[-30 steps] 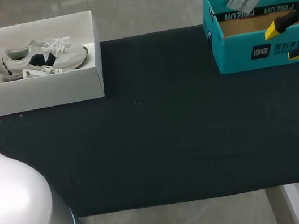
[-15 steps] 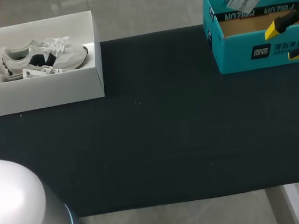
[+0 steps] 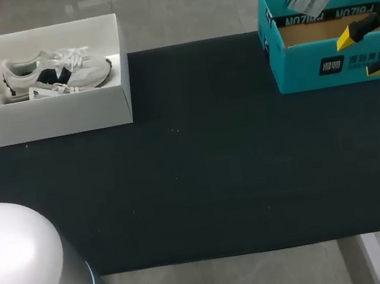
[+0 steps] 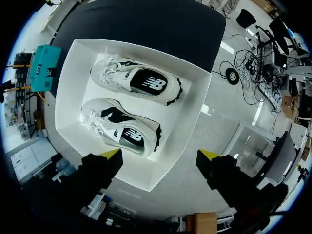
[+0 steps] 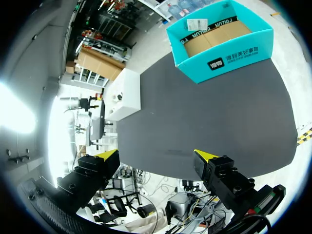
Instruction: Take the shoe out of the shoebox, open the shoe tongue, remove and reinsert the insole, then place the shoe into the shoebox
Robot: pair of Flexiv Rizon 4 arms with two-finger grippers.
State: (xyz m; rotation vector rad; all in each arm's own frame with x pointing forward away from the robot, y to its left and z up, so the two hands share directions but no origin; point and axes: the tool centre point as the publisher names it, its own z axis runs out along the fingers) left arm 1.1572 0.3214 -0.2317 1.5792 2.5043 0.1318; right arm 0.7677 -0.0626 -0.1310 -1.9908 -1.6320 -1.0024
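Left jaws are hanging spread wide and empty just off the far-left corner of the white shoebox (image 3: 54,114); in the left wrist view, that corner is sitting between and ahead of the yellow tips. Nothing is being gripped.

Two pale shoes are lying inside the box. The near shoe (image 4: 123,128) and the far shoe (image 4: 141,83) are each showing their opening. They are lying close together; contact cannot be judged.

Right jaws are also spread and empty at the right edge, high over the black surface (image 3: 196,177), with the teal box (image 5: 219,41) well ahead of them. Extraction is not yet started.

Risks, as judged:
- A descent from this offset is risking a fingertip landing on the box wall, denting or shoving the light box.
- With the shoes this close, a wide grip is risking catching both, or snagging loose laces.
- The box is unheld, so it may lift or slide with the shoe.
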